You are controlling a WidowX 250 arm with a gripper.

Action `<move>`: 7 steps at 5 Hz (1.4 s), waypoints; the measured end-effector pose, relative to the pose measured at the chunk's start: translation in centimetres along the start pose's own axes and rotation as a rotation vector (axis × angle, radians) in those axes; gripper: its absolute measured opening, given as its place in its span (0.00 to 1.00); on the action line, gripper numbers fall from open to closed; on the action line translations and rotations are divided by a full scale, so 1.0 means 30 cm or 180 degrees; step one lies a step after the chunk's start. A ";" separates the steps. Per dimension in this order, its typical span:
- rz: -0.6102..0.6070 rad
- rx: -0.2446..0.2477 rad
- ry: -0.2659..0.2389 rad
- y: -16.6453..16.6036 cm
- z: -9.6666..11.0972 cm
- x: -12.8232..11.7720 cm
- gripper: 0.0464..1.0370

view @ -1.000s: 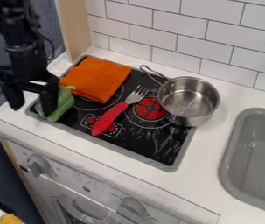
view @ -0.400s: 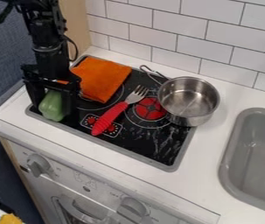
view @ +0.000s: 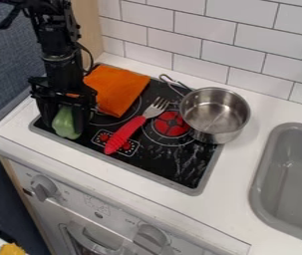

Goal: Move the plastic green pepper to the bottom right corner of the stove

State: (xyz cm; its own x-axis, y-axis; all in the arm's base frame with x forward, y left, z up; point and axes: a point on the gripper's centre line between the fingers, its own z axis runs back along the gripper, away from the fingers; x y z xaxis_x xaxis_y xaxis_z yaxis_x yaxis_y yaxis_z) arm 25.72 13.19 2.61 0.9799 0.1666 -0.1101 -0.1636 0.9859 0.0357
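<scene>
So the gripper is down at the near left corner of the stove, its jaws closed on the green pepper, one on each side. Orange cloth is just beyond it on the far left, the red-handled fork lies mid-stove, and the metal pot is over on the right.
</scene>
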 end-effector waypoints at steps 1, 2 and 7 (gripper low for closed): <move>0.0081 0.0059 -0.0091 0.004 0.102 -0.036 0.72; 0.0158 0.0104 -0.0256 -0.022 0.235 -0.075 0.72; -0.0414 -0.0060 -0.0011 -0.507 0.003 -0.154 0.72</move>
State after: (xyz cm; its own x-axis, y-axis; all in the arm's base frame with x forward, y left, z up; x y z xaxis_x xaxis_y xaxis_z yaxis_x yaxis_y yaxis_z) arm 23.69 -2.57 2.66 0.9933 0.0374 -0.1093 -0.0373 0.9993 0.0027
